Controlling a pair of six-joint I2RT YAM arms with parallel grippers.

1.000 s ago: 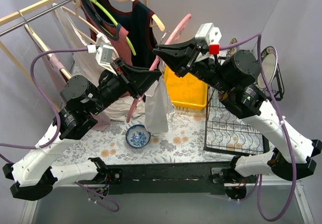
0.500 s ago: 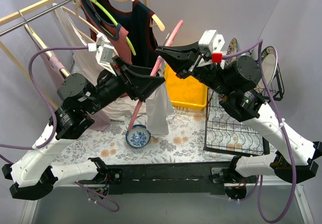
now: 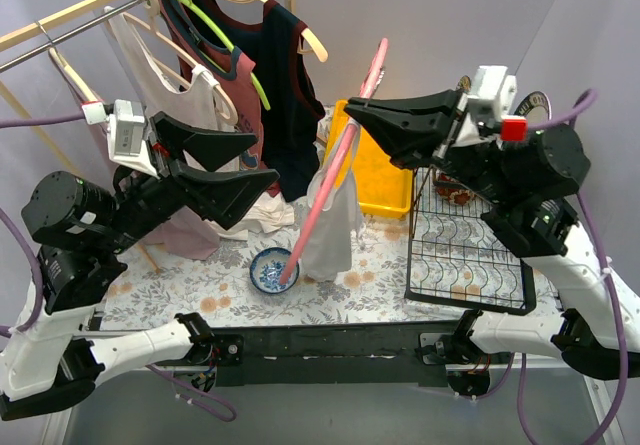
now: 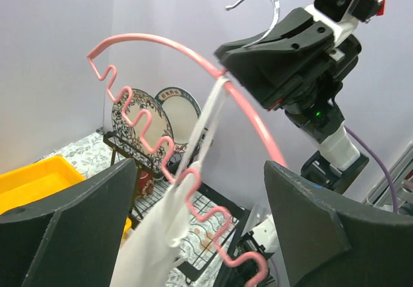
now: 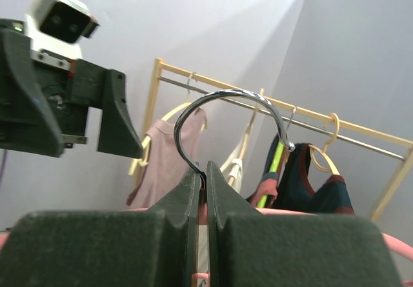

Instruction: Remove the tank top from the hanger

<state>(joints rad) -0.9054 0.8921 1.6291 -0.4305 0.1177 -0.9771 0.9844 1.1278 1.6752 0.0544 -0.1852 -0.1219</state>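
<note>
No legible text, brand, number or sign anywhere. Nothing printed on tank top (image 3: 335,223) or hanger (image 3: 318,203). Blue marks on plates (image 4: 175,101) in rack too small to read.

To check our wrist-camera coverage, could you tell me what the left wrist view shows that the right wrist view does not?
Only the left wrist view: the white tank top hanging on the pink hanger, the dish rack with its plates, and the yellow bin. Only the right wrist view: the clothes rail with other garments hanging from it. Both: the hanger's metal hook and the right gripper, shut on the hanger just below that hook.
</note>
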